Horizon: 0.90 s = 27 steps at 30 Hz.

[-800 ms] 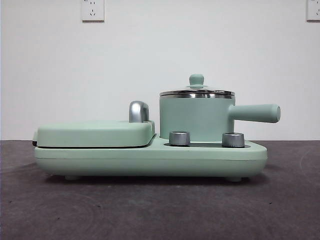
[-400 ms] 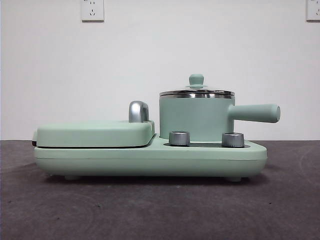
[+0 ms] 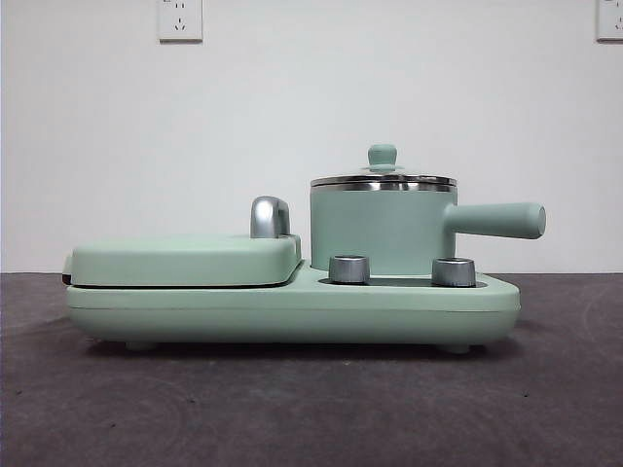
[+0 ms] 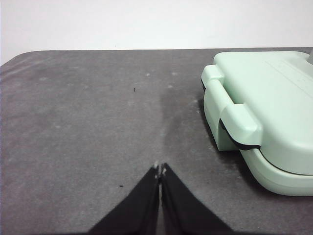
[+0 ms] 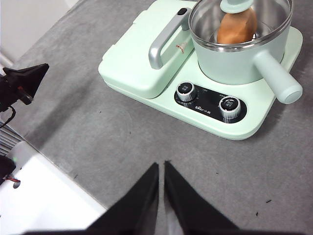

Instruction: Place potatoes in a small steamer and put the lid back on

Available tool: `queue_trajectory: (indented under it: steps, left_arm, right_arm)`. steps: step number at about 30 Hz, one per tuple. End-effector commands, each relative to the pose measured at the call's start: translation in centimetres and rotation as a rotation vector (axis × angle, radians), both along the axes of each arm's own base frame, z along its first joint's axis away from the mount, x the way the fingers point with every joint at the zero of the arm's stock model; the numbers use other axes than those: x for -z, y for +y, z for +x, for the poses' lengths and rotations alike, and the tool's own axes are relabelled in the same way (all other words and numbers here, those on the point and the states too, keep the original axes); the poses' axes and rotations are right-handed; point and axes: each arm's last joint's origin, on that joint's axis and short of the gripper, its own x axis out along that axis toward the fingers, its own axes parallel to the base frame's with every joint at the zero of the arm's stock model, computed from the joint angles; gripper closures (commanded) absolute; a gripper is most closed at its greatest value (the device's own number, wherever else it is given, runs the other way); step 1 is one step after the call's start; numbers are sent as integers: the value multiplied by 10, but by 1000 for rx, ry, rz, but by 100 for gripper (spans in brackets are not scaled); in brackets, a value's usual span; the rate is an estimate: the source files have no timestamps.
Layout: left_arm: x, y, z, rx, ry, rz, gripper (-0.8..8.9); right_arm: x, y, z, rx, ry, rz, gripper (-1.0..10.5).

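Note:
The mint-green small steamer (image 3: 382,232) stands on the right half of the green cooker base, its straight handle (image 3: 498,220) pointing right. The glass lid (image 3: 383,179) with its green knob sits on the pot's rim. In the right wrist view the orange-brown potato (image 5: 236,27) lies inside the steamer (image 5: 244,58) under the lid (image 5: 236,6). My right gripper (image 5: 161,165) is shut and empty, high above the table in front of the cooker. My left gripper (image 4: 160,169) is shut and empty over bare table beside the cooker's griddle end (image 4: 264,117).
The flat green griddle cover (image 3: 185,259) with its chrome handle (image 3: 270,217) fills the cooker's left half. Two chrome dials (image 3: 349,269) sit on the front of the base. The other arm's black tip (image 5: 24,83) shows at the table's edge in the right wrist view.

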Motion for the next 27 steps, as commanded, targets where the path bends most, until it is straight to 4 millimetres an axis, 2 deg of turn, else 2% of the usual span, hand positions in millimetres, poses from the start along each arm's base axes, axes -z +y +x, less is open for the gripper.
queue_trajectory:
  steps: [1, 6, 10, 13, 17, 20, 24, 27]
  left_arm:
    - [7, 0, 1, 5, 23, 9, 807]
    - [7, 0, 1, 5, 23, 9, 807]
    - [7, 0, 1, 5, 23, 7, 807]
    - [7, 0, 1, 6, 23, 7, 807]
    - [7, 0, 1, 6, 23, 7, 807]
    - [7, 0, 1, 6, 23, 7, 807]
    - [7, 0, 1, 6, 23, 7, 807]
    - [7, 0, 1, 6, 23, 7, 807]
  right_arm:
    - [-4, -2, -1, 13, -28, 3, 931]
    - [-3, -9, -6, 73, -47, 41, 931]
    - [14, -17, -2, 189, -168, 3, 931]
    - [39, -22, 8, 258, -329, -15, 931]
    - [83, -27, 23, 313, -571, -47, 931]
    - [114, -30, 27, 347, -679, -63, 931]
    - [146, -34, 30, 425, -726, -88, 931]
    - [162, -36, 31, 492, -706, -116, 931]
